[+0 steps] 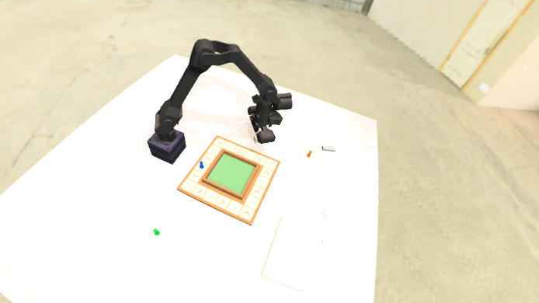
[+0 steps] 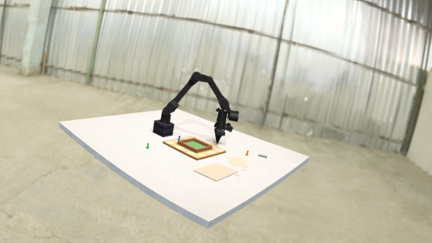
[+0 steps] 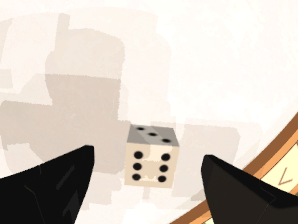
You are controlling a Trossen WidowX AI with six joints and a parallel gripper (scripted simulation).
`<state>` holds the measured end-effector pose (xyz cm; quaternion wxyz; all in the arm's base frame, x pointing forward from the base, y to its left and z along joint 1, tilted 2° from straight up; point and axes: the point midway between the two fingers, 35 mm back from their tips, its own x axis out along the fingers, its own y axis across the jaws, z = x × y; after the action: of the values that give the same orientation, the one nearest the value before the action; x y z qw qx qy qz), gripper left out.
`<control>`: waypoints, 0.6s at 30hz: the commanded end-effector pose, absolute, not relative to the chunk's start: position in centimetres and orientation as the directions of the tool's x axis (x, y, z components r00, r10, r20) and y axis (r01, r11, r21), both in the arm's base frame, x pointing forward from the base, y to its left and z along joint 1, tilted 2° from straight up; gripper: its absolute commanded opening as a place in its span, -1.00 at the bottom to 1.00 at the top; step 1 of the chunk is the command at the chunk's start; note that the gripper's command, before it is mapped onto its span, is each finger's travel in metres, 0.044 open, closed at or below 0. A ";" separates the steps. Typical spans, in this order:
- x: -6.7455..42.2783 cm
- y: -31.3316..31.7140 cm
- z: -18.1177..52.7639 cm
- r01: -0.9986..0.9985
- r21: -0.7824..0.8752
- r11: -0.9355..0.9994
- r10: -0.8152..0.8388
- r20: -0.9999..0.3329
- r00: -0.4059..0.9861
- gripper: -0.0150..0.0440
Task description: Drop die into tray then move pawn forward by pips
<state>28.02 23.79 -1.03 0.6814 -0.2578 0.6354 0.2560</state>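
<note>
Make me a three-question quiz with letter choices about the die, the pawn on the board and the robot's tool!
1. Where is the die?
A. in the tray
B. on the table beside the board
C. on a board square

2. What colour is the pawn standing on the board?
A. blue
B. orange
C. green

3. What is the tool doing?
A. squeezing the die
B. open around the die
C. holding a pawn

Answers:
1 B, the die sits on white table just outside the board's edge.
2 A, the blue one stands on a square.
3 B, gaps show on both sides of the die.
</note>
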 end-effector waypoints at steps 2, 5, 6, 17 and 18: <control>27.9 23.6 -2.1 -0.673 -0.029 0.739 0.014 -0.998 0.059 0.44; 27.9 23.6 -2.4 -0.673 -0.029 0.739 0.014 -0.998 0.059 0.44; 27.9 23.6 -2.4 -0.673 -0.029 0.739 0.014 -0.998 0.059 0.35; 27.9 23.6 -2.4 -0.673 -0.029 0.739 0.014 -0.998 0.059 -0.23; 27.9 23.6 -2.4 -0.673 -0.029 0.739 0.014 -0.998 0.059 -0.25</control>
<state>27.94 23.65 -2.30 0.6796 -0.2590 0.6375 0.2544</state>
